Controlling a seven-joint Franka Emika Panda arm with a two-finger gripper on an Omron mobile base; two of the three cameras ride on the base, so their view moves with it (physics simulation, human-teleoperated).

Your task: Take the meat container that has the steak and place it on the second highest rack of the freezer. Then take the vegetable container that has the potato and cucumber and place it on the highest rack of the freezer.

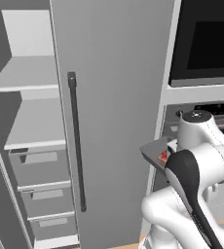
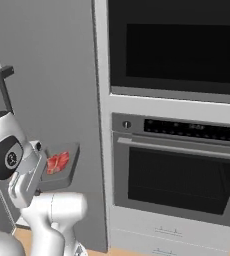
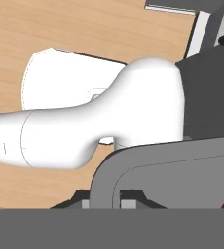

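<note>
The robot holds a shallow grey tray [image 2: 62, 167] out in front of the closed right-hand panel of the freezer [image 1: 114, 97], and the red steak [image 2: 58, 162] lies flat in it. The gripper [image 3: 109, 199] is clenched on the tray's near rim; in the hand view the grey rim curves right over the fingertips. The tray sits low, about level with the oven [image 2: 182, 170] to its right, and well right of the open bay on the far left, where two pale shelves [image 1: 33, 126] stand above a stack of drawers [image 1: 41, 189].

The step in hand, as I read it, is carrying the meat tray to the lower of those two shelves. To do it well, the arm should keep the tray level so the steak does not slide, lift it above the shelf lip before going in, and swing wide of the long dark handle [image 1: 76, 141] and the panel's edge. The tray should go in far enough to rest fully on the shelf before the fingers let go.

Plenty is hard to see. The robot's white arm [image 1: 201, 146] covers most of the tray from the left side, leaving a corner and a speck of red. The fingertips themselves are cut off at the bottom of the hand view. How deep the shelves go, I cannot tell. The vegetable tray is nowhere I can make out.
</note>
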